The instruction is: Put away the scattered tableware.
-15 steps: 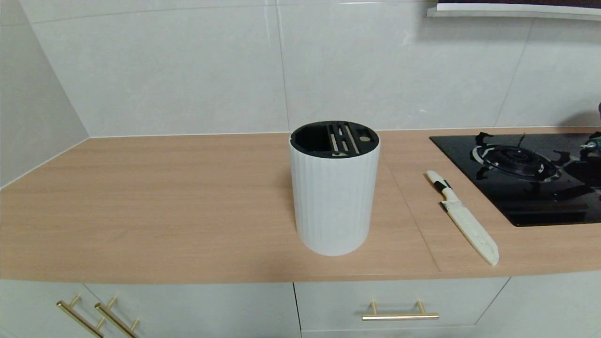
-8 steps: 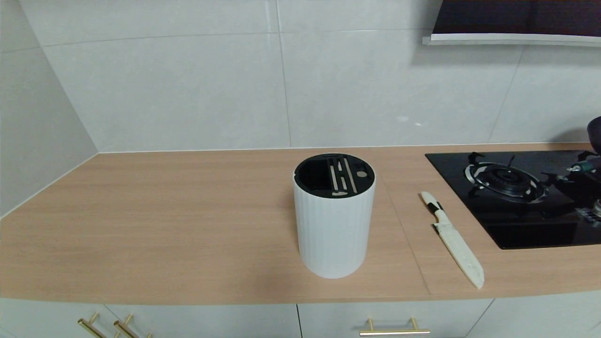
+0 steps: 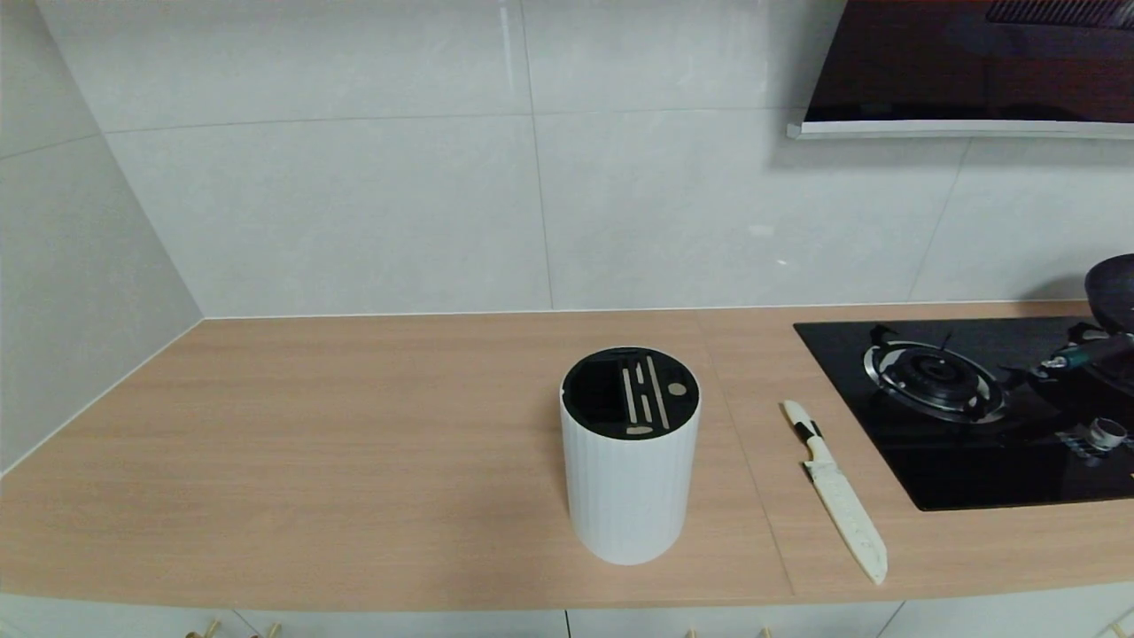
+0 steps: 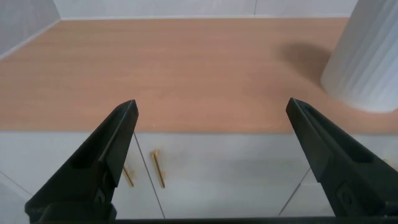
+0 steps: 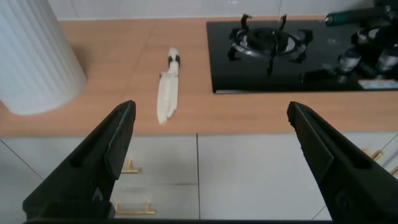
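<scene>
With the left gripper (image 4: 211,109) and right gripper (image 5: 210,112) both spread empty, the knife (image 5: 168,93) beyond the right fingertips looks stiff, light and sharp, so it is probably best pinched across its far handle.

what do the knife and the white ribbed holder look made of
The white speckled knife: matte flecked blade, probably ceramic or coated steel; handle looks plastic. The white ribbed cylindrical holder: smooth matte fluting, likely moulded plastic, with a black slotted insert on top.

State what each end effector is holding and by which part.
Nothing is held. The left end effector and right end effector are both open and empty; the knife lies on the countertop.
</scene>
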You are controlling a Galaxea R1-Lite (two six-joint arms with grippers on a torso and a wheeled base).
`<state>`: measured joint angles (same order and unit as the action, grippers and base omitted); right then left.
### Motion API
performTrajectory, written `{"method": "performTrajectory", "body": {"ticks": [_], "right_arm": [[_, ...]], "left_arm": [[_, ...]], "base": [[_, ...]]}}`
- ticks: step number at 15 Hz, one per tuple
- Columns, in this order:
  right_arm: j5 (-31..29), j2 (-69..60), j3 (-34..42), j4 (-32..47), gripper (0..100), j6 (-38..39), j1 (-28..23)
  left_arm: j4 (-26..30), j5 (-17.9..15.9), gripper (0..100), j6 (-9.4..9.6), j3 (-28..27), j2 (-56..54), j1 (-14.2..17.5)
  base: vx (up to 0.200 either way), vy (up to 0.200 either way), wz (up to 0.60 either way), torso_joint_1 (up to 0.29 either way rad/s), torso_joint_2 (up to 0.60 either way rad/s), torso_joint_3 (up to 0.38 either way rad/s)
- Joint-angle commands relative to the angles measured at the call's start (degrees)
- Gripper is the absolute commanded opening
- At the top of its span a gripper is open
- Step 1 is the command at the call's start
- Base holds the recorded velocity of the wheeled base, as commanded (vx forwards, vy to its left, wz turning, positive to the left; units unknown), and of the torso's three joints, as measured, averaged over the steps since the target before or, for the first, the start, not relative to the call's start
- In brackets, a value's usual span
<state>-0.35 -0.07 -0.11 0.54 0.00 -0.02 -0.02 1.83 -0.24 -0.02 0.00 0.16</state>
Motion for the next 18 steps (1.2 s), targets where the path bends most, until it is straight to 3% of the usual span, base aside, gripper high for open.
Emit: {"method": "performTrajectory", "body": {"ticks": [1,6,15,16,18], "right_arm": [[0.0,0.07,0.02,-0.01,100,0.0,0.02],[0.0,0.07,0.02,-0.01,100,0.18,0.02],[-0.17,0.07,0.02,-0.36,100,-1.23,0.02],[0.44,0.6,-1.03,-0.54,100,-1.49,0.11],[4.22,7.19,-10.26,-0.98,100,1.23,2.75]], "left_arm": [[-0.06,0.02,100,-0.02,0.02,0.0,0.02],[-0.06,0.02,100,-0.02,0.02,0.0,0.02],[-0.06,0.02,100,-0.02,0.02,0.0,0.02],[-0.06,0.02,100,-0.02,0.02,0.0,0.02],[-0.06,0.02,100,-0.02,0.02,0.0,0.02]], "base": [[0.0,0.0,0.0,0.217,-0.44,-0.222],[0.0,0.0,0.0,0.167,-0.36,-0.185],[0.0,0.0,0.0,0.004,-0.01,-0.005],[0.0,0.0,0.0,0.0,0.0,0.0],[0.0,0.0,0.0,0.0,0.0,0.0]]}}
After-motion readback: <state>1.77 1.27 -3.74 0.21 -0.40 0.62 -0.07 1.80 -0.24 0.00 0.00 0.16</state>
